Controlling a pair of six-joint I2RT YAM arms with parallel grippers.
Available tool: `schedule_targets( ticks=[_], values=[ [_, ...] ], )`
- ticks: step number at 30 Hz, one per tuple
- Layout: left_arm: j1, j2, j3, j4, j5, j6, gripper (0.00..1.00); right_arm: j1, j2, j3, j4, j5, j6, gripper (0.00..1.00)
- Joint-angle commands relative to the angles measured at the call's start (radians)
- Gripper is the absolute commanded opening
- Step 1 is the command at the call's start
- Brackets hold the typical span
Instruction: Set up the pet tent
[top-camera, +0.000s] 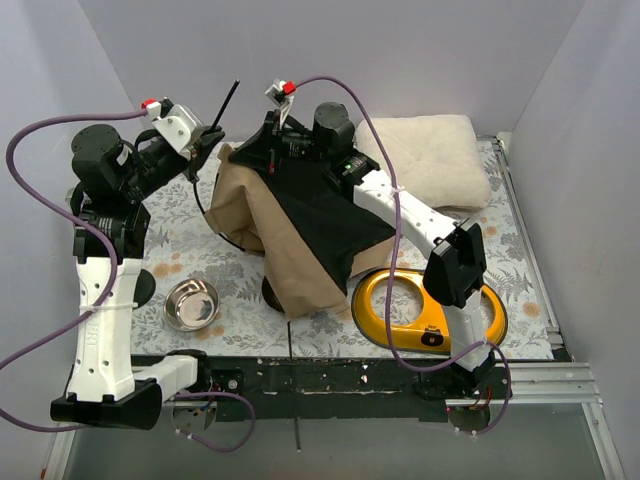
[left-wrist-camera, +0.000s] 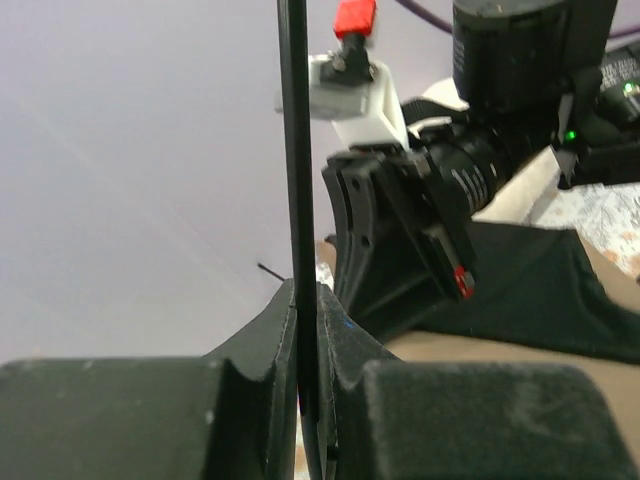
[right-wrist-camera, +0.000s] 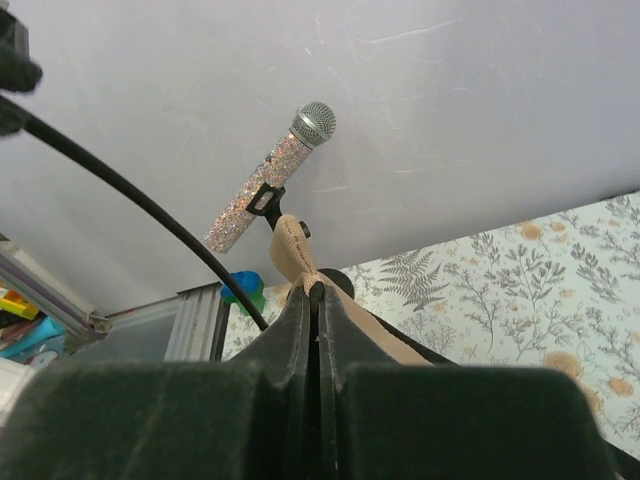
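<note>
Rod (left-wrist-camera: 296, 150) is pinched in left gripper (left-wrist-camera: 308, 296), pet tent (top-camera: 290, 262) edge pinched in right gripper (right-wrist-camera: 316, 292), both near the back wall (top-camera: 400, 50).

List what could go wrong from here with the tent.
1. The left gripper pinches the thin black rod well back from its fingertips, but the rod could still slip or twist if pulled.
2. The right gripper holds just a small fold of the tent fabric. It may pull free and let the tent sag more.
3. The tent's edge lies by the yellow stand, so dragging the fabric could shove it.
</note>
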Motion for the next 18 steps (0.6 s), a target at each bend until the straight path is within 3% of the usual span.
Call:
schedule_targets(
  ticks=[1,4,7,11,18],
  values=[
    [0.021,-0.015,-0.061,-0.270,-0.002,0.078,0.00,-0.034,-0.119,-0.001,0.146,0.082,0.067,0.01],
    [0.033,-0.020,-0.085,-0.345,0.026,0.103,0.00,-0.048,-0.125,0.006,0.146,0.084,0.069,0.01],
    [0.033,-0.055,-0.128,-0.264,0.064,0.016,0.00,-0.051,-0.130,-0.004,0.146,0.065,0.063,0.01],
    [0.033,-0.104,-0.159,0.010,0.087,-0.191,0.00,-0.041,-0.150,-0.065,0.179,0.067,0.069,0.01],
    [0.033,-0.110,-0.142,0.478,0.133,-0.414,0.00,-0.063,-0.145,-0.013,0.170,0.139,0.000,0.01]
  ],
)
